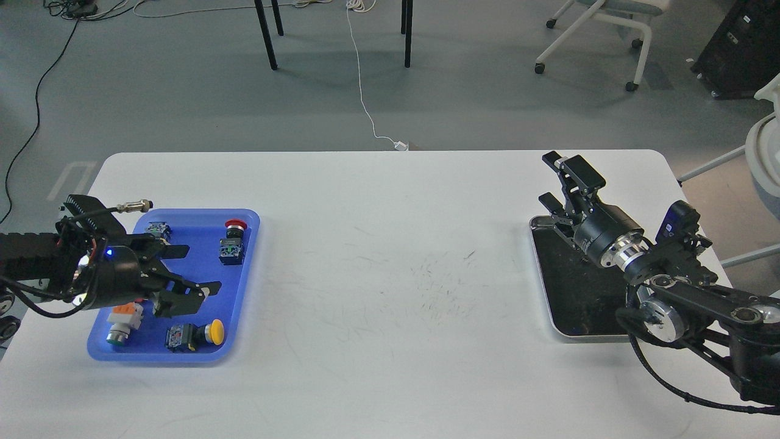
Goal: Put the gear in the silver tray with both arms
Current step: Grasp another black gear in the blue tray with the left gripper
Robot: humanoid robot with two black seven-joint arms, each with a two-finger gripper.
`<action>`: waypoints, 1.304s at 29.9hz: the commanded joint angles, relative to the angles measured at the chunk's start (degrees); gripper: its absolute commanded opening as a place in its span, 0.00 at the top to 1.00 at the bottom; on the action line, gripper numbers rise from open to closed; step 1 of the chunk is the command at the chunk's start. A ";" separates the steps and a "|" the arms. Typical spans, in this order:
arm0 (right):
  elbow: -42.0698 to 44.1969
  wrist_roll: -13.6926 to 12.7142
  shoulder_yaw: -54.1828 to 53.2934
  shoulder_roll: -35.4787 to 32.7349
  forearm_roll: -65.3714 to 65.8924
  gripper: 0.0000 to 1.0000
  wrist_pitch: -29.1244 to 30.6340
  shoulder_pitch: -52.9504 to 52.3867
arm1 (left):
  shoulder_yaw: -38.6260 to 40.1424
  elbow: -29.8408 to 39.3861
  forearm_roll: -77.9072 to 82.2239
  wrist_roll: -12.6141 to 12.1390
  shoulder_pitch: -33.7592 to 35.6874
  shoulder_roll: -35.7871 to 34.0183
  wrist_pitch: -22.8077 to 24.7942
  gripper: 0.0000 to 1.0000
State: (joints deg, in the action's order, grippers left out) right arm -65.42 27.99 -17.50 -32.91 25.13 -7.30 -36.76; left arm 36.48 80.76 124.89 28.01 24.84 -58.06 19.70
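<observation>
The silver tray [585,335] lies at the right of the white table, with a dark floor. My right gripper [550,180] is open and empty, its fingers pointing up and away over the tray's far left corner. The right arm [688,299] covers the tray's right side. My left gripper [194,268] is open, held low over the middle of the blue tray [152,360] and pointing right. I cannot pick out any gear: the black gripper parts hide the middle of each tray.
The blue tray holds a red push button [234,227] on a black switch block, a yellow button [213,332], an orange-and-white part [122,314] and a small switch [159,230]. Chairs and cables are on the floor beyond the table.
</observation>
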 commanded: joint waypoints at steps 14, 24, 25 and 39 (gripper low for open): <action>0.12 0.01 -0.08 0.48 0.01 0.03 0.00 -0.07 | -8.71 -9.39 0.11 -0.01 4.86 4.70 0.08 0.44; -0.05 0.01 -0.34 0.48 -0.08 0.03 0.00 0.02 | -10.46 -12.82 0.11 -0.01 4.86 5.67 -0.19 0.53; -0.06 0.01 -0.34 0.48 -0.08 0.03 0.00 0.02 | -10.73 -13.00 0.11 -0.01 4.95 5.67 -0.28 0.53; -0.23 0.01 -0.43 0.57 -0.08 0.03 0.00 0.46 | -10.82 -14.93 0.11 -0.01 4.78 5.76 -0.36 0.61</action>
State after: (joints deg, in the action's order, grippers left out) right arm -65.57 28.00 -17.91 -32.34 25.05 -7.29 -36.37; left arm 25.66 66.44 125.00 28.00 29.63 -52.38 19.42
